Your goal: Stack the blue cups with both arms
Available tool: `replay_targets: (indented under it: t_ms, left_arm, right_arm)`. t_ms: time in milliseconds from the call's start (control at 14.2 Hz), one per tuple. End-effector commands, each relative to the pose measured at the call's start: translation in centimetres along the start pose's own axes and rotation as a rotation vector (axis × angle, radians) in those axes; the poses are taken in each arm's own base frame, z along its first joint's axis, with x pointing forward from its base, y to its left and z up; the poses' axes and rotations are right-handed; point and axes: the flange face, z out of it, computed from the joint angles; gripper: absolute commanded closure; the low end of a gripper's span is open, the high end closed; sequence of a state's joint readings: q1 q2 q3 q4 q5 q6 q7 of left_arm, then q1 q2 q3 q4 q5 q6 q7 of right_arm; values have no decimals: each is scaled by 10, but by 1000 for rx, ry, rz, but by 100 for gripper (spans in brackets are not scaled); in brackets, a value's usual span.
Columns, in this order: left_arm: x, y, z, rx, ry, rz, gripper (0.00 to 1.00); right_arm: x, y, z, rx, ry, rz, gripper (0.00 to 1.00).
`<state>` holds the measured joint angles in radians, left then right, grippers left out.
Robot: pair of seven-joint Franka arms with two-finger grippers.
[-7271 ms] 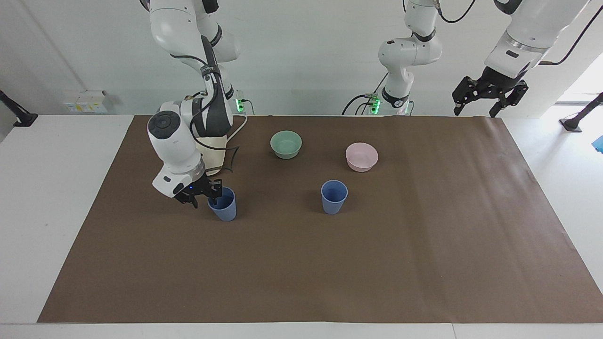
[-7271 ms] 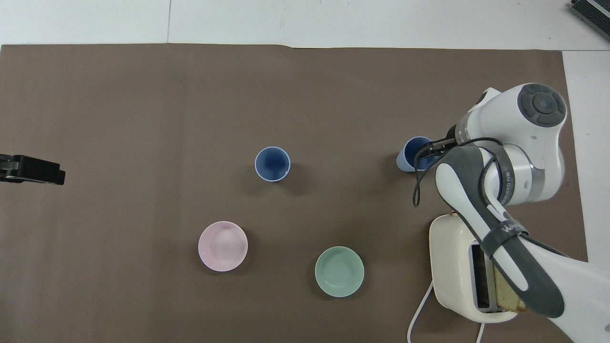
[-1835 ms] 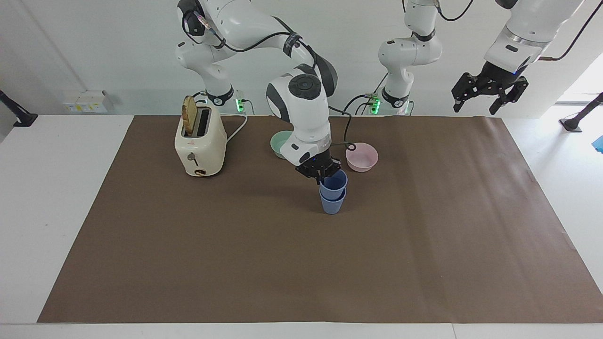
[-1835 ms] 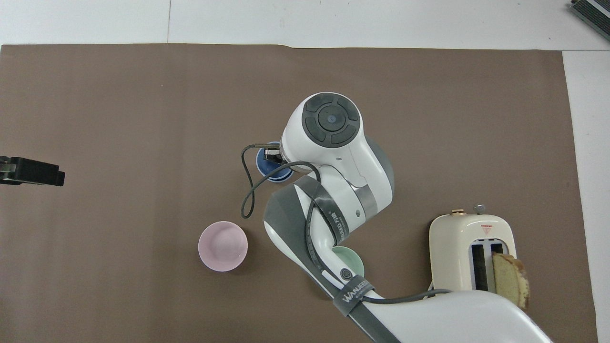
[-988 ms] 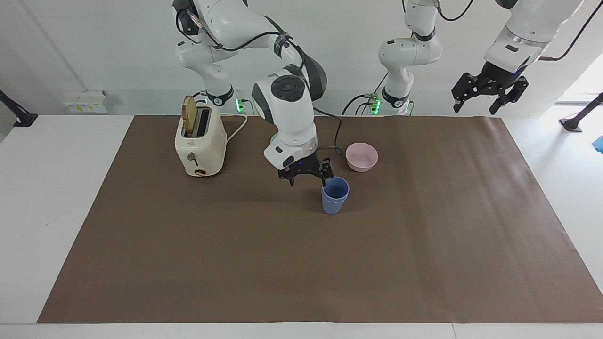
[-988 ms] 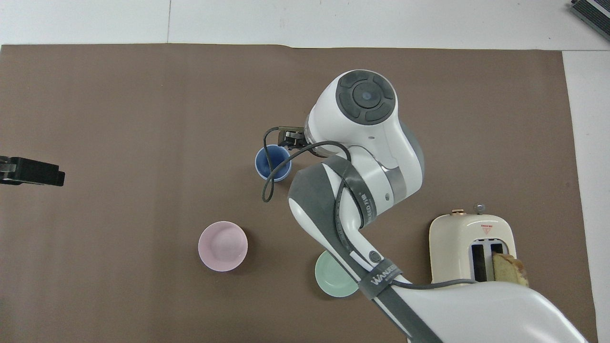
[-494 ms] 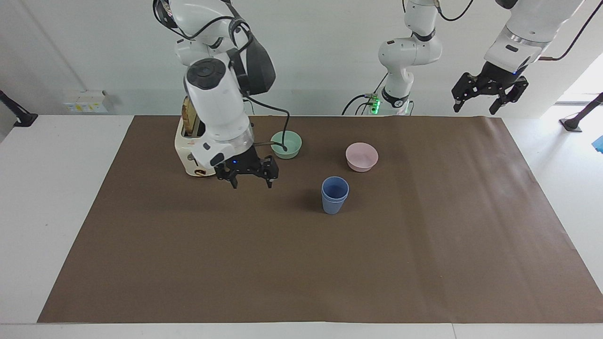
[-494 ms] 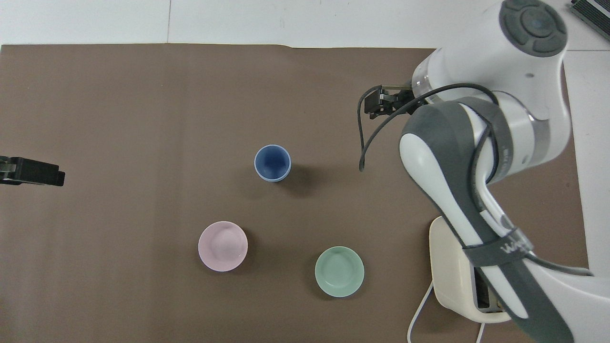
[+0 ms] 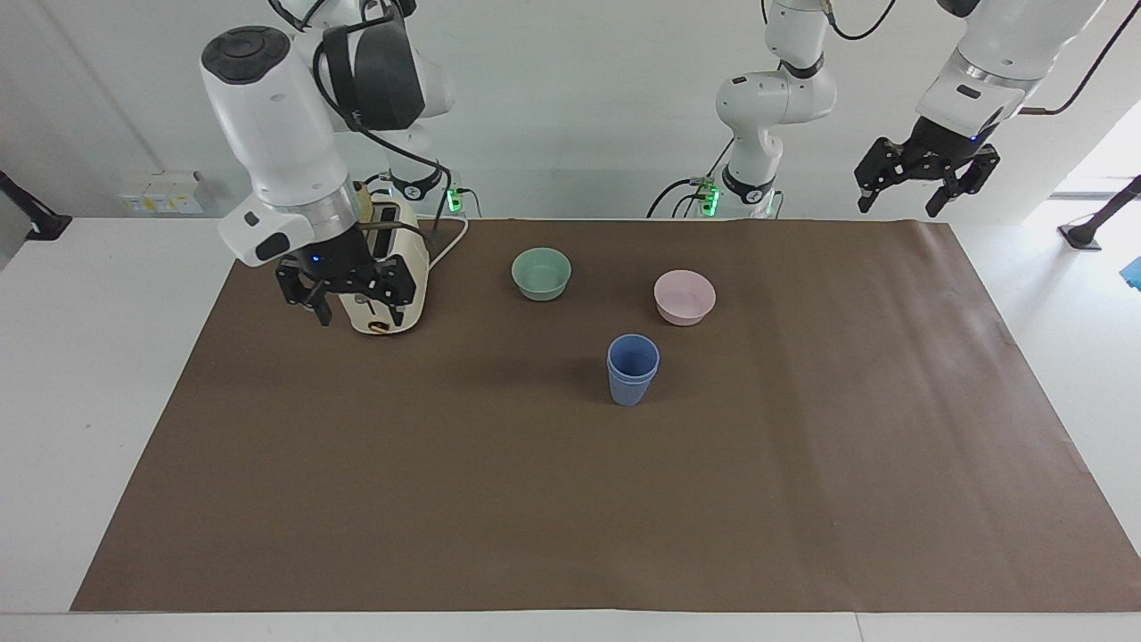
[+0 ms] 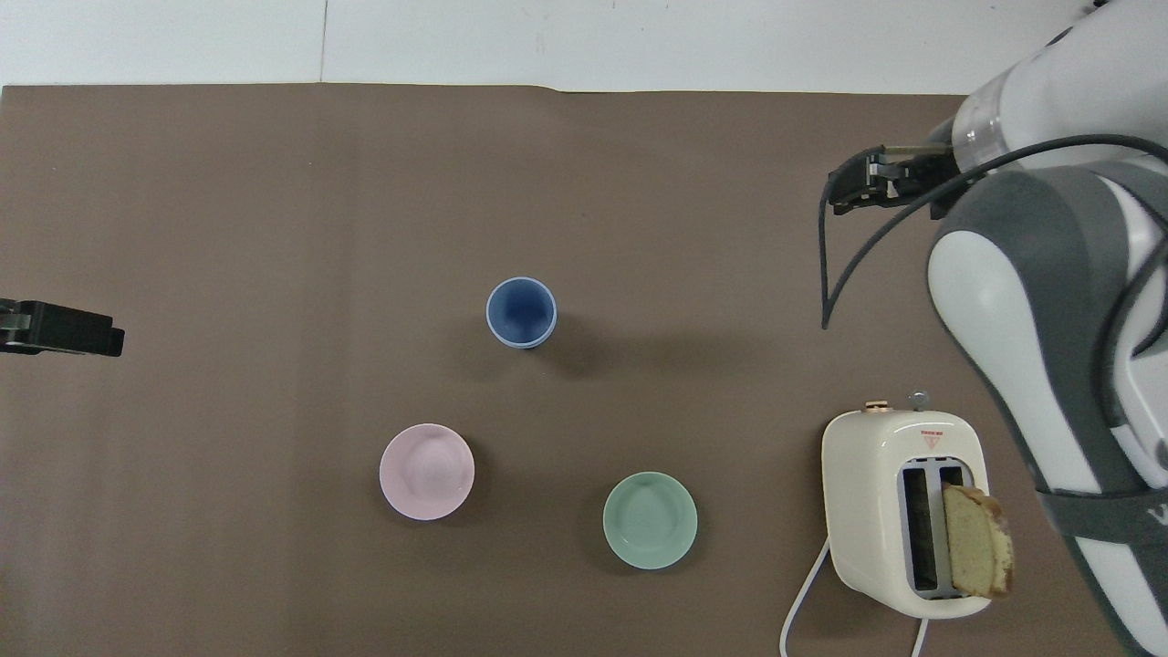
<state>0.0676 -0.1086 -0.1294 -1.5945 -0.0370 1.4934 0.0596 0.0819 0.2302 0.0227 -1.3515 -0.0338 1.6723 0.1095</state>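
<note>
You will find the blue cups [image 9: 633, 369] nested one inside the other, upright on the brown mat [image 9: 570, 499] near its middle, farther from the robots than the pink bowl [image 9: 684, 296] and the green bowl [image 9: 541, 273]. The right gripper [image 9: 349, 300] hangs empty with fingers spread, up in the air over the mat beside the toaster [image 10: 903, 511]. The left gripper [image 9: 923, 189] waits raised at the left arm's end of the table, fingers spread, holding nothing.
</note>
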Motion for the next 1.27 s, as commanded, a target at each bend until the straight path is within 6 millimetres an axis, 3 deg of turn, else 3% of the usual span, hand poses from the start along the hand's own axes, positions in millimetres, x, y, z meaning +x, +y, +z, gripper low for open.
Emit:
replay_targets:
  t_ms: [0,141,353,494,1200]
  left_arm:
    - [-5,-2,-6,-10,-4,1,0]
    - [-4,-2,-5,-11,-5,1,0]
    - [-4,-2,-5,-11,-5,1,0]
    - [-5,-2,-6,-10,-4,1,0]
    - [-4,-2,-5,-11,-5,0,0]
  right_arm:
    - [-14,35,-23,-27,0,-2,0]
    - [-26,44,-36,-35,-26,4,0]
    - [-41,75,-58,-35,-21,39,0]
    - [-48,87,-62,-37,-37,40,0]
    - [-51,82,-60,-14,-46,15,0]
